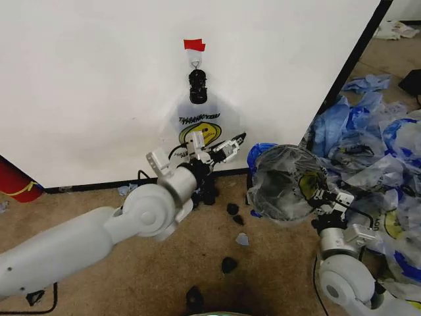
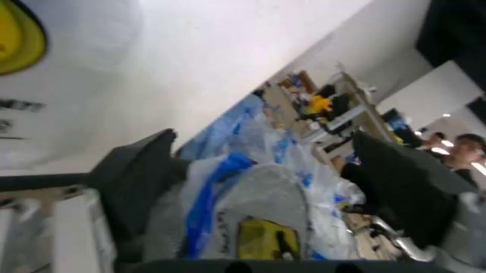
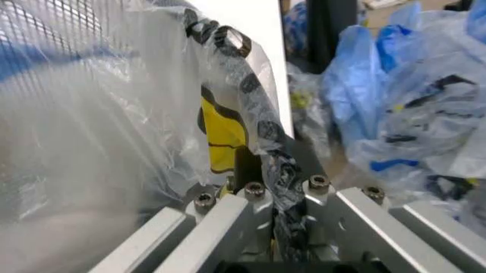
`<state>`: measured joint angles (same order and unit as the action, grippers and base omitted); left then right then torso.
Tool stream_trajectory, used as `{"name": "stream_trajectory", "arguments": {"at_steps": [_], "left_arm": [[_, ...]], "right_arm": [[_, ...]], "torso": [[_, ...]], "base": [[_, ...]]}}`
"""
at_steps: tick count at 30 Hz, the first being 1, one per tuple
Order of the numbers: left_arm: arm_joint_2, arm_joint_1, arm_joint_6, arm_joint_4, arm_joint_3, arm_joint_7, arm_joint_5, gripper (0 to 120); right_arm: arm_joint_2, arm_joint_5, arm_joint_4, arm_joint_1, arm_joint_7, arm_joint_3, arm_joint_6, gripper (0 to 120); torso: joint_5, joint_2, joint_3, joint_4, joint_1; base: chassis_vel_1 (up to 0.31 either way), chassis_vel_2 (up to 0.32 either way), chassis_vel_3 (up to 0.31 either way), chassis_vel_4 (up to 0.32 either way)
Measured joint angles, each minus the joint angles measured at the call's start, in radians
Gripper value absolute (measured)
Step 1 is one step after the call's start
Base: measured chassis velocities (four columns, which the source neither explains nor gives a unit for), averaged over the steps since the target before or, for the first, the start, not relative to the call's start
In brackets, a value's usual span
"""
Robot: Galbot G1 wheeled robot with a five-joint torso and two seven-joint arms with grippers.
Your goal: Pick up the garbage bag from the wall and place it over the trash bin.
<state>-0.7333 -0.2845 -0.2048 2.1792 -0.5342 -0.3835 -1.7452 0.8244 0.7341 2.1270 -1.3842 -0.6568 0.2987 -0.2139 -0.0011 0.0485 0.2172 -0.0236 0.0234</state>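
Observation:
The garbage bag [image 1: 199, 122], translucent with a yellow smiley and black print, hangs flat on the white wall [image 1: 85, 85] from a black clip [image 1: 198, 86] under a piece of red tape [image 1: 194, 45]. My left gripper [image 1: 220, 146] is open right at the bag's lower edge, nothing between its dark fingers [image 2: 144, 187]; the smiley [image 2: 17, 35] shows close by. The trash bin [image 1: 284, 185], black mesh with a plastic film over it, stands tilted to the right of the bag. My right gripper [image 1: 324, 196] is shut on its film-wrapped rim [image 3: 262, 131].
A big pile of bluish plastic bags [image 1: 378, 131] fills the floor on the right, behind the bin. A red cylinder [image 1: 16, 181] stands at the wall's left foot. Dark scraps [image 1: 229, 264] lie on the carpet in front of me.

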Motion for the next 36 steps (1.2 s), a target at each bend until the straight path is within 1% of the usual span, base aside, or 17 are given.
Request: {"name": "stream_trajectory", "arguments": {"at_steps": [3,9,18,28,36], "left_arm": [[-0.009,-0.006,-0.004,0.0,-0.007,0.022,0.004,100],[-0.022,-0.013,-0.006,-0.009,-0.024,0.035,0.025,100],[-0.05,-0.027,-0.018,-0.068,-0.054,0.058,0.072,100],[-0.101,-0.047,-0.029,-0.104,-0.069,0.051,0.084,100],[-0.112,-0.041,-0.034,-0.12,-0.077,0.044,0.086,100]], "right_arm": [[-0.002,0.003,0.0,-0.002,0.017,0.0,-0.005,0],[0.0,0.001,0.0,-0.004,0.027,0.0,-0.005,0],[0.013,-0.004,0.01,-0.018,0.027,-0.005,-0.003,0],[0.008,-0.005,0.028,-0.024,0.023,-0.004,0.005,0],[0.008,-0.006,0.034,-0.024,0.018,-0.004,0.009,0]], "torso": [[0.0001,0.0,0.0,-0.0002,0.0],[0.0001,0.0,0.0,-0.0001,0.0],[0.0001,0.0,0.0,0.0,0.0],[0.0001,0.0,0.0,0.0,0.0],[0.0001,0.0,0.0,0.0001,0.0]], "base": [[0.0,0.0,0.0,0.0],[0.0,0.0,0.0,0.0],[0.0,0.0,0.0,0.0],[0.0,0.0,0.0,0.0],[0.0,0.0,0.0,0.0]]}}
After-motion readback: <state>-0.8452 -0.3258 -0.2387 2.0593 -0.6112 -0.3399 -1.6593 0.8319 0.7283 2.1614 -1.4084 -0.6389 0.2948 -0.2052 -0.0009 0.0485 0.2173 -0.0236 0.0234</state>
